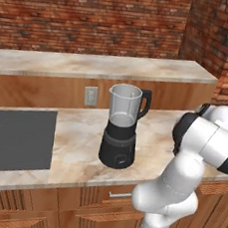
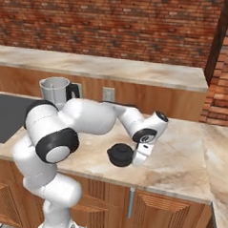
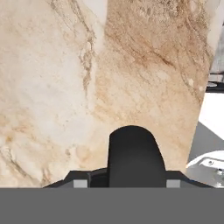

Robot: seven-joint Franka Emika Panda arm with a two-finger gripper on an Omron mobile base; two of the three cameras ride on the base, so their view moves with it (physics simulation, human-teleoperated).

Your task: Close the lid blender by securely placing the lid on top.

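Note:
The blender (image 1: 120,131) stands on the marble counter (image 1: 77,147) with its black base, clear grey jar and black side handle; the jar mouth has nothing on it. Its jar top (image 2: 54,89) peeks out behind my arm. The black lid (image 2: 119,155) lies on the counter well to the right of the blender, near the front edge. My gripper (image 2: 133,161) points down right at the lid. In the hand view the tab on the lid's rim sits between the fingertips of my gripper (image 3: 127,183), which stand wide apart, with a gap on the tab's left side.
A dark cooktop panel (image 1: 15,140) is set into the counter left of the blender. Behind runs a raised marble ledge (image 1: 101,67) with a wall outlet (image 1: 90,96) below it. Brick walls close the back and right. The counter's front edge (image 2: 154,184) is close to the lid.

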